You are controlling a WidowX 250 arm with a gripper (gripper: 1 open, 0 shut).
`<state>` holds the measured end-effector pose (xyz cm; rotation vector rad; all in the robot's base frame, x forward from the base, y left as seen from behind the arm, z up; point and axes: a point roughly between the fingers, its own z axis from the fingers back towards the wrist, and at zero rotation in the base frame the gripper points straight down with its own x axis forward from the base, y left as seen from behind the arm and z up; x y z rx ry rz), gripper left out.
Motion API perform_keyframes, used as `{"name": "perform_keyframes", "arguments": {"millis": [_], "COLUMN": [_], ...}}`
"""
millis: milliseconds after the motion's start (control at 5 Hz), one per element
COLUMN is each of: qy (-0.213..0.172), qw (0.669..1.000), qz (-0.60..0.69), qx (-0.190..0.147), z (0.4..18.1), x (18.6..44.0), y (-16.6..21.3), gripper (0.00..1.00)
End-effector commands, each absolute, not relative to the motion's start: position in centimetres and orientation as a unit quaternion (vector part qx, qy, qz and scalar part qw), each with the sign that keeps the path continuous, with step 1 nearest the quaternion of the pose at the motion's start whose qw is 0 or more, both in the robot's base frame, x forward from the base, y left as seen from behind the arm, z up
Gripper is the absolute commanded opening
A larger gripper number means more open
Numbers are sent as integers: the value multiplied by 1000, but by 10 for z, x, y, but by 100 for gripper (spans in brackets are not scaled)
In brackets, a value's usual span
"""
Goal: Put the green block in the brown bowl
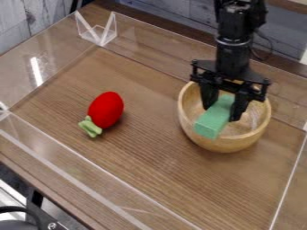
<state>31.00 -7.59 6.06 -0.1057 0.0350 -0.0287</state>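
The brown bowl (231,142) stands on the wooden table at the right. Over it the green block (214,123) leans tilted, with its lower end above the bowl's front-left rim and its upper end up between my fingers. My gripper (228,105) points straight down into the bowl and is shut on the block's upper end. The black fingers (206,92) straddle the bowl's middle and hide the top of the block.
A red ball-like object (106,108) with a small green stub (90,128) lies at the left of the table. Clear acrylic walls (36,63) fence the table, and a clear folded stand (96,31) sits at the back left.
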Motion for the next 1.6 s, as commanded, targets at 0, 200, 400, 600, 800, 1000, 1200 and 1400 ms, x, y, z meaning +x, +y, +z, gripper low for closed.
{"name": "perform_keyframes", "arguments": {"millis": [0, 200, 400, 600, 800, 1000, 1200, 1400], "qy": [-13, -20, -26, -28, -26, -35, -48, -62], "qw": [998, 998, 997, 997, 997, 997, 996, 994], "qz": [-30, -36, -41, -49, -42, -34, -44, -48], "qx": [-54, -53, -55, -57, -59, -62, -66, -69], "z": [70, 80, 87, 86, 90, 103, 121, 142], "x": [326, 334, 340, 330, 325, 320, 327, 334], "y": [-83, -92, -95, -78, -79, -79, -78, -72], "gripper": [0, 0, 0, 0, 100, 100, 100, 100]}}
